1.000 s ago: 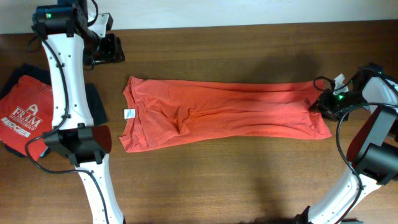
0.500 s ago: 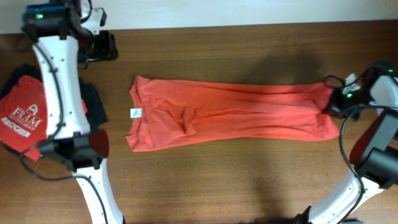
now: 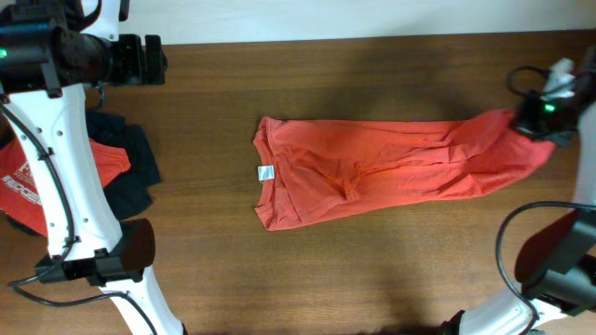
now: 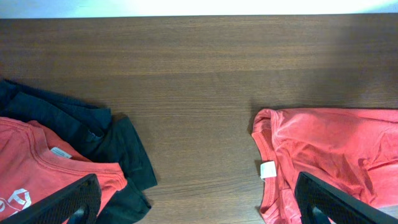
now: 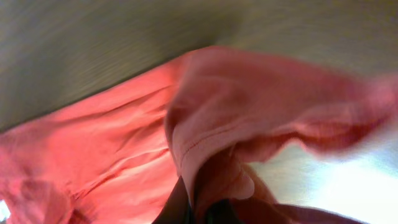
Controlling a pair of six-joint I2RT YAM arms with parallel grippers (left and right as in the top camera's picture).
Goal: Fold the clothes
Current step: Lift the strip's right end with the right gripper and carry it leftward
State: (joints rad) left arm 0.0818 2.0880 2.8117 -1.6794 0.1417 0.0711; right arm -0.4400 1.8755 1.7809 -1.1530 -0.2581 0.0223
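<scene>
Where the T-shirt (image 3: pixel 391 172) lies: on the table (image 3: pixel 326 74) as a long, wrinkled band, collar end facing the dark garment (image 3: pixel 130 172) and hem end farthest from it.
Change: a second ago the collar was just beside the dark garment; it is now well apart, the whole band having slid away.
White neck label (image 3: pixel 265 173): at the collar, on the end nearest the dark garment.
Right gripper (image 3: pixel 535 116): fingers clamped on bunched cloth at the far hem end, which is raised off the table.
Left gripper (image 4: pixel 198 208): fingers spread wide and holding nothing, hovering between the dark garment and the collar.
Folded red shirt (image 3: pixel 28 181): on top of the dark garment, untouched.
Task reading: probably a lift of the hem end to fold it over toward the collar, with the crosswise folds not yet made.
</scene>
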